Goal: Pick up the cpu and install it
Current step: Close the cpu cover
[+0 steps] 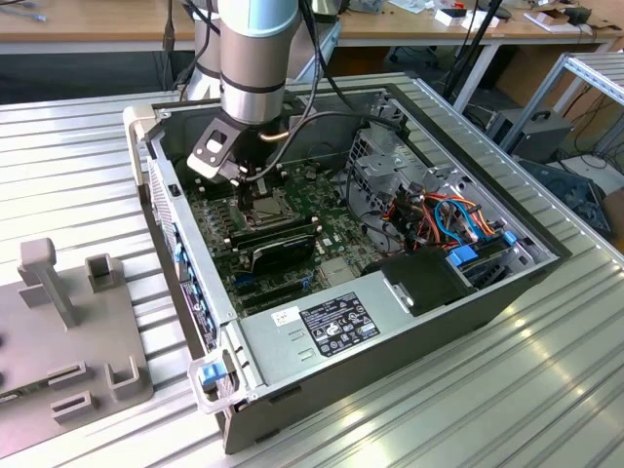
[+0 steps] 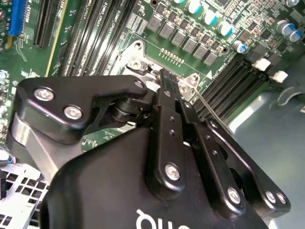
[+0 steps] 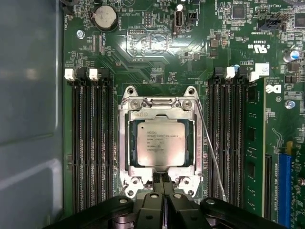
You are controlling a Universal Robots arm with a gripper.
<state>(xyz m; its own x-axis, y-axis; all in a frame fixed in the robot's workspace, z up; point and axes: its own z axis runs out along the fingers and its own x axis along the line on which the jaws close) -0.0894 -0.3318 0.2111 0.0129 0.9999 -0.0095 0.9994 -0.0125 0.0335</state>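
The fingers (image 3: 158,184) are clenched tight against each other with nothing caught between them, just a hairline seam where the two black tips meet. Those tips sit at the edge of the socket (image 3: 125,143), by the middle of one side of its metal frame; whether they touch it I cannot tell. The cpu (image 3: 161,141) lies flat inside that frame, dull silver top facing up, square with the socket and free of the fingers. A thin wire lever (image 3: 210,143) runs along one side of the socket, slanting away from it toward the fingers' end. Long black memory slots (image 3: 93,148) flank the socket on both sides, all on the green motherboard (image 3: 143,52), which also carries a round coin battery (image 3: 105,17).

In the exterior view the arm (image 1: 255,58) reaches straight down into the open computer case (image 1: 409,339), over the board's part toward the exterior view's left. The grey power-supply box (image 1: 283,341) sits at the near end of the case. The case rests on a ribbed metal surface (image 1: 546,390) — a grey fixture (image 1: 68,331) stands beside it at the exterior view's left.
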